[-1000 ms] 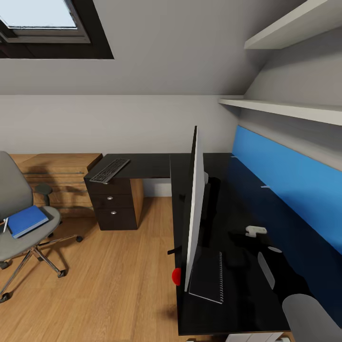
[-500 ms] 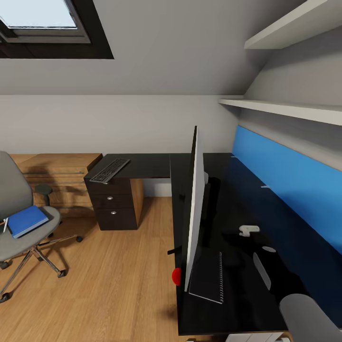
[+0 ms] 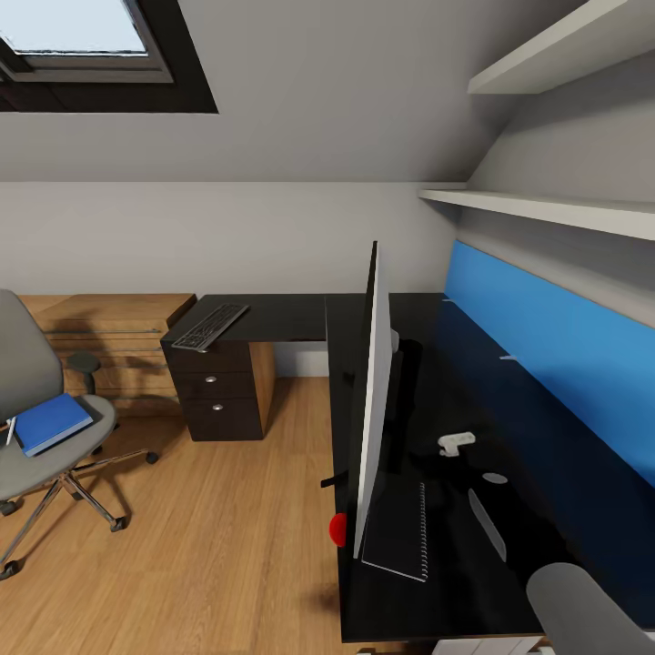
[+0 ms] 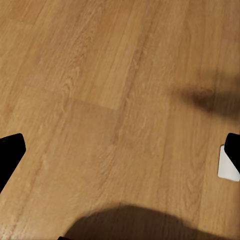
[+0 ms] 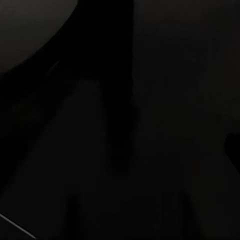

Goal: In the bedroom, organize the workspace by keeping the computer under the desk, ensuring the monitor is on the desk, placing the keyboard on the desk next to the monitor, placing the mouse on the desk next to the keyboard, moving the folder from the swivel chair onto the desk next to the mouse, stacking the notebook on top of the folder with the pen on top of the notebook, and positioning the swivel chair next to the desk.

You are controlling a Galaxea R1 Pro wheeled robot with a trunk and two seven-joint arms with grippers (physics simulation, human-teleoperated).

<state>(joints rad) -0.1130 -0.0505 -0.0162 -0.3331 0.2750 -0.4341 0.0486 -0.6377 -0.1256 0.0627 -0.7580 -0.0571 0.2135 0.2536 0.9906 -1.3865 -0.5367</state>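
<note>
The black-topped desk [image 3: 291,318] with its blue back panel runs along the right wall. On it the monitor [image 3: 373,400] stands edge-on to me, part of the red mouse at its lower corner. Behind the screen lies the spiral-bound notebook [image 3: 400,532]. The keyboard [image 3: 211,326] rests on the desk's left wing. At far left the swivel chair [image 3: 36,446] carries the blue folder [image 3: 50,423], with the thin pen [image 3: 10,429] beside it. My right arm [image 3: 582,609] reaches over the desk, its pale wrist piece [image 3: 455,443] near the notebook; its black fingers merge with the dark top. My left gripper [image 4: 120,150] hangs open over wood floor. The computer is out of view.
A dark drawer unit [image 3: 218,391] stands under the keyboard end. A light-wood dresser [image 3: 109,337] sits against the back wall behind the chair. Two white shelves [image 3: 546,209] jut out above the desk. Open wood floor [image 3: 227,509] lies between chair and desk.
My right arm's pale wrist piece and grey links have slid left over the desk, closer to the monitor and notebook. Chair, folder, keyboard and monitor are unmoved.
</note>
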